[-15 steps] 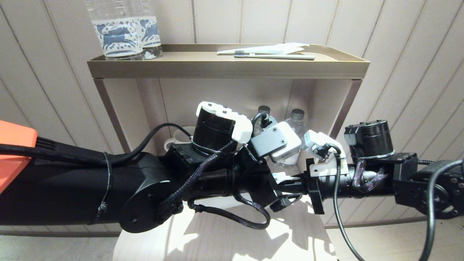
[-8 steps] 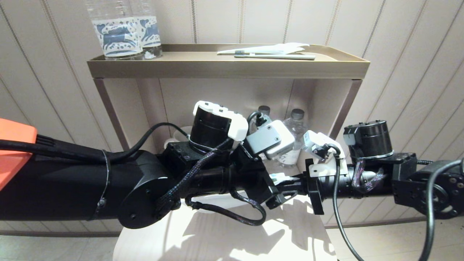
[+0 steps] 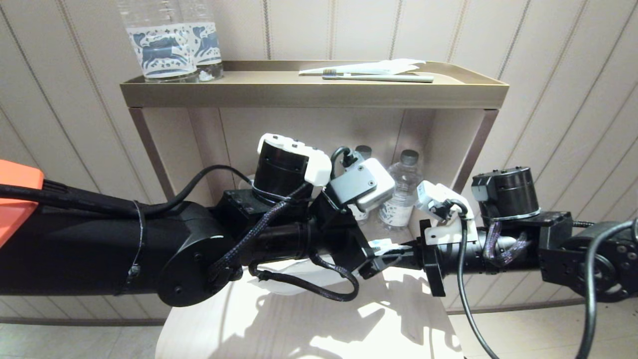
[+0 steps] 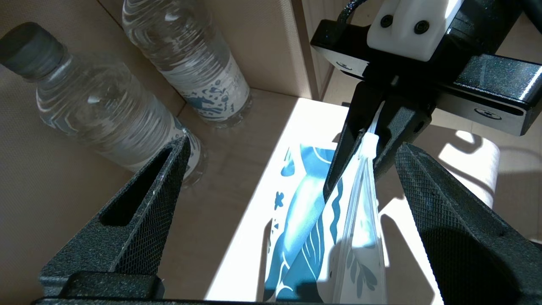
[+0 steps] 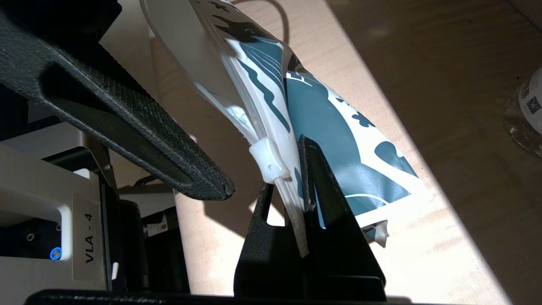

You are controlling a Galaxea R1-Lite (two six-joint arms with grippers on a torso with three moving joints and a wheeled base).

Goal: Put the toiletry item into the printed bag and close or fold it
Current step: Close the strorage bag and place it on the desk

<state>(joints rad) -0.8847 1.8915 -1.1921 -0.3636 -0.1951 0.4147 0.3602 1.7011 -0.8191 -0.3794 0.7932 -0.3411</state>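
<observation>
The right tool (image 4: pixel 372 140) is pressed together on the top edge of the bag (image 4: pixel 313 228), right at the zip strip, next to the little white slider (image 5: pixel 271 161). It holds the bag up over the pale wooden worktop (image 3: pixel 309 329), and the bag hangs down from that pinch. The left tool (image 4: pixel 292 186) is spread wide. Its two fingers stand on either side of the bag and touch nothing.

The toothbrush (image 3: pixel 379 77) is not in the bag. It lies flat on the tan shelf (image 3: pixel 314 92) high above, well apart from both tools, just beside a plain white wrapper (image 3: pixel 379 66). So I think the job is only at its start: the bag is held up, and its mouth looks partly open near the slider. The brush must be fetched, slid in, and then the bag closed or folded.

The bag is thin, soft plastic. It is milky white and lets light through, with blue and teal leaf and wave shapes on it. It bends and puckers where it hangs. The zip strip is a clear, stiffer ridge. The tool fingers are black, hard and wedge shaped, with a rough criss-cross face. The brush is long, slim and grey, with a small grey tuft. Clear ribbed water bottles (image 4: pixel 97 106) stand in the nook behind the bag.
</observation>
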